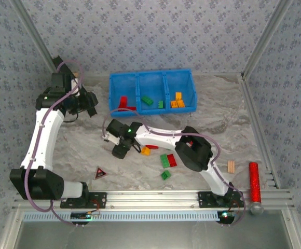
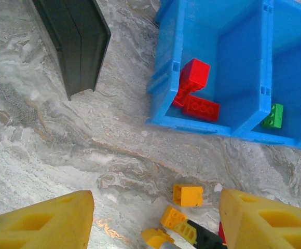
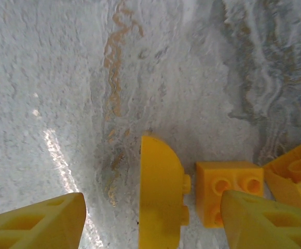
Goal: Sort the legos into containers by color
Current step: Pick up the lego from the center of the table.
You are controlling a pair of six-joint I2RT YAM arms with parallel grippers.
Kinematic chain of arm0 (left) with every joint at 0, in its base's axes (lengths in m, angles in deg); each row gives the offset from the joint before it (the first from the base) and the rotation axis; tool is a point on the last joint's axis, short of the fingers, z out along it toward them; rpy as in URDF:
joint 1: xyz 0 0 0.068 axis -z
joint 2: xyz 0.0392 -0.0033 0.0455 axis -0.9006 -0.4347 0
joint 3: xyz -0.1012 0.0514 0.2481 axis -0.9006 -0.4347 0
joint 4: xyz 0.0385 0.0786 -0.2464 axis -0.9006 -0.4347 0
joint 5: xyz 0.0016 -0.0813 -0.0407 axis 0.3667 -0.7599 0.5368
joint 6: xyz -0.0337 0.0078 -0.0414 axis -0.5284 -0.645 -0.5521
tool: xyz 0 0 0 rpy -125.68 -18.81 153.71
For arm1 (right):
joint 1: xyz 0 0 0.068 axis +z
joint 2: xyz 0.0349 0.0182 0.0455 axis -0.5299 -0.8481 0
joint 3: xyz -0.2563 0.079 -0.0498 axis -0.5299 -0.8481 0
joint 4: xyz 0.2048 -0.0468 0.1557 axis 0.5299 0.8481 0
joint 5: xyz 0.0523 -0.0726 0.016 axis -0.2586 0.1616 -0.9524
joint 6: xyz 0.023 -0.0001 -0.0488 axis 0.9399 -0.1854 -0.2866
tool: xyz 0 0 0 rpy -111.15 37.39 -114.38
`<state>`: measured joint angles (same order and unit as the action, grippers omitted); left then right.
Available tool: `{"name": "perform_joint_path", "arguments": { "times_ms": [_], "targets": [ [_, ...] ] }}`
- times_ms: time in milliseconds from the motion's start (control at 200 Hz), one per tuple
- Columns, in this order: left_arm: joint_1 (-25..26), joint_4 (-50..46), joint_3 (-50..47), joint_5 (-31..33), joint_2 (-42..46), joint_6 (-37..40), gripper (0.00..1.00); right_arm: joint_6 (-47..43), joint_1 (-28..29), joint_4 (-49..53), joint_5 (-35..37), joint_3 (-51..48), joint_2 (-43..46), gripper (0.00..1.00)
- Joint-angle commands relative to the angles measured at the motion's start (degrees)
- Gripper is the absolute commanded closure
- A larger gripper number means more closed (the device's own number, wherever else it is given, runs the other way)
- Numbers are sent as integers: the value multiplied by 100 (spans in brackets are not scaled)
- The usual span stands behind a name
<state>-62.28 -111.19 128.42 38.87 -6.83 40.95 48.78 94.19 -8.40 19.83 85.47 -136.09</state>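
Nearest the bases: a loose green lego and a red lego lie on the table, not sorted yet. Next out, the right gripper sits low over the table, fingers spread wide. A rounded yellow lego stands on edge betw. them, and the pads look clear of it. A square orange-yellow lego sits just beside it, so there's a risk of nabbing both. Best bet: centre on the rounded one, squeeze its flat faces, lift straight up. Farther out, the left gripper is spread too, nothing in it, near the blue bin. Far end: red legos in the left compartment, greens mid, orange-yellows right. That's prob. where this one goes.
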Motion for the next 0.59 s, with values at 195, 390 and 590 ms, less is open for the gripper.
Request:
{"name": "perform_joint_path", "arguments": {
  "times_ms": [195,390,590],
  "targets": [
    [-42,-83,-63,-239,122,95,35,-532,128,102,258,319,-397,42],
    [-64,-74,-121,-239,125,86,35,-616,169,102,296,315,-530,66],
    [-85,-75,-98,-239,112,61,35,-578,94,101,299,86,-286,79]
  ]
}}
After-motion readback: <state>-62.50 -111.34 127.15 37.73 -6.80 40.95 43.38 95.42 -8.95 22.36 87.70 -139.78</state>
